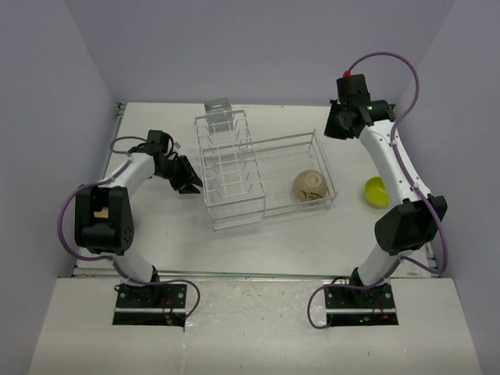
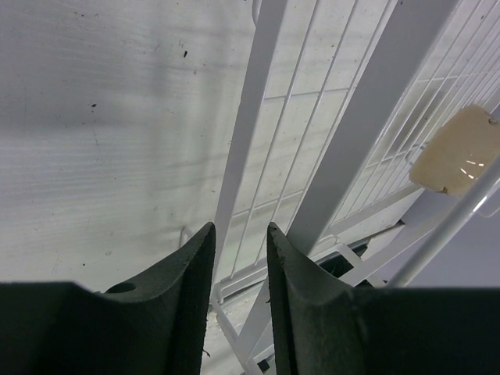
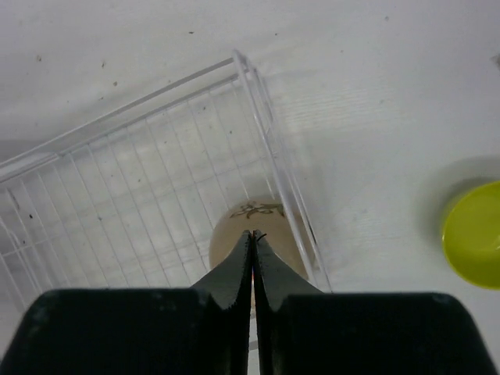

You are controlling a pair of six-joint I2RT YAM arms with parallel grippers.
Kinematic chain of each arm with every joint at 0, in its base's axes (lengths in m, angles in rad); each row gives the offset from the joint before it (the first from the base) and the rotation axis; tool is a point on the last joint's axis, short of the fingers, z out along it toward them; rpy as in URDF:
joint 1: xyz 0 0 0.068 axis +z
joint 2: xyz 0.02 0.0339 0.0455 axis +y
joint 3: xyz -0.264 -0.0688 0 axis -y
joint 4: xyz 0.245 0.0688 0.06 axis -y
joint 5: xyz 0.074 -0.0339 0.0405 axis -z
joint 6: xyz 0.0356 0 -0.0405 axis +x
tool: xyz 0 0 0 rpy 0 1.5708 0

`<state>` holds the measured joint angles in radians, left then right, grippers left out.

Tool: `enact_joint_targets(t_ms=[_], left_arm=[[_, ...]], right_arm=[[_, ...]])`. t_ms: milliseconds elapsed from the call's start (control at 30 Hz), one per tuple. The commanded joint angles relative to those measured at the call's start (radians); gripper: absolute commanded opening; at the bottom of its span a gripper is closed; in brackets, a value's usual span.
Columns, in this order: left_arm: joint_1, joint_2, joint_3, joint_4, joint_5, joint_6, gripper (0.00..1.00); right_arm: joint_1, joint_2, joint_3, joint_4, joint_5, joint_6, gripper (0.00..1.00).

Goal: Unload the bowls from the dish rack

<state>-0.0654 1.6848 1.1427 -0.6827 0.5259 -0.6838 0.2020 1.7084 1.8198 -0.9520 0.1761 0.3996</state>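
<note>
The white wire dish rack (image 1: 234,168) stands mid-table. A beige bowl with a dark pattern (image 1: 308,186) lies in its basket section on the right. A yellow-green bowl (image 1: 376,191) sits on the table right of the rack. My left gripper (image 1: 191,183) is low at the rack's left side, jaws a little apart and empty, with a rack bar (image 2: 248,125) just ahead of the gap (image 2: 241,228). The beige bowl (image 2: 457,148) shows through the wires. My right gripper (image 1: 339,125) is shut and empty (image 3: 252,233), high above the beige bowl (image 3: 269,215) and the rack's rim (image 3: 273,160).
The yellow-green bowl (image 3: 476,234) lies close to the right arm's forearm. A small grey holder (image 1: 219,105) sits at the rack's far end. Purple walls close in the table on three sides.
</note>
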Motion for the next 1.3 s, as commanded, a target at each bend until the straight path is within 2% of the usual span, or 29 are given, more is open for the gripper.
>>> enact_joint_targets(t_ms=[0, 167, 367, 733, 1000, 1267], left_arm=[[-0.004, -0.023, 0.037, 0.029, 0.1, 0.001, 0.33], [-0.004, -0.03, 0.031, 0.029, 0.103, 0.001, 0.26], [-0.004, -0.031, 0.017, 0.031, 0.105, 0.003, 0.11], [-0.004, -0.037, 0.015, 0.025, 0.105, 0.004, 0.09], [-0.004, -0.03, 0.012, 0.029, 0.108, 0.004, 0.04], [-0.004, -0.014, 0.018, 0.032, 0.118, 0.003, 0.01]], right_arm=[[0.002, 0.017, -0.014, -0.063, -0.122, -0.022, 0.0], [0.028, -0.027, -0.206, 0.027, -0.171, -0.011, 0.0], [0.069, -0.036, -0.293, 0.042, -0.205, -0.012, 0.0], [0.093, -0.021, -0.404, 0.097, -0.222, 0.012, 0.0], [0.171, 0.057, -0.402, 0.116, -0.243, 0.013, 0.0], [0.267, 0.18, -0.271, 0.119, -0.335, 0.045, 0.0]])
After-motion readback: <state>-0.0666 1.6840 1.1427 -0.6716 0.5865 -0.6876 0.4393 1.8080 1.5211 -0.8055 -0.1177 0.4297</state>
